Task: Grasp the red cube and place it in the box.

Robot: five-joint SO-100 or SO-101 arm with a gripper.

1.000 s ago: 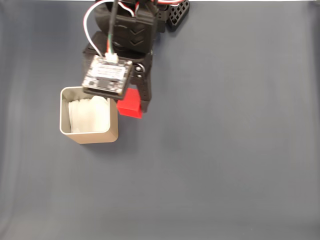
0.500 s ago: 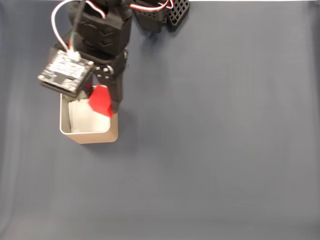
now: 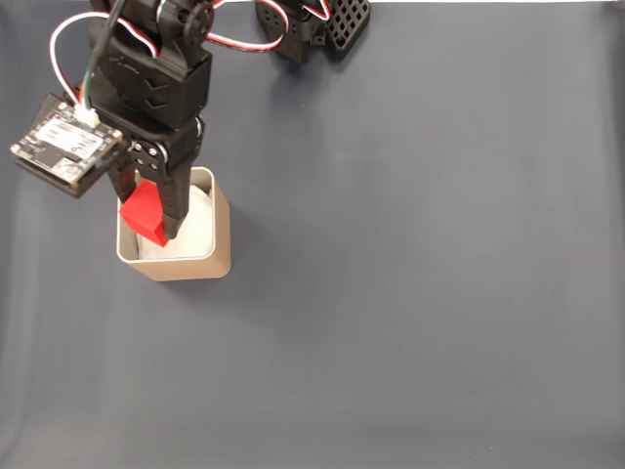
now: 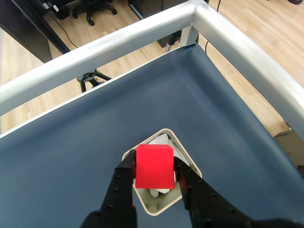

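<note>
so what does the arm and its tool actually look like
The arm is black plastic with chevron marks moulded on its housing. White, red and black cables loop over its top. A bare circuit board with a white connector hangs off one side. The tool has two black fingers dotted with small holes.

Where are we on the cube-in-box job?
Grasp looks done: the gripper is shut on the red cube. In hand: it holds the cube over the box mouth in the fixed view. Left: opening the jaws so the cube drops onto the white lining.
</note>
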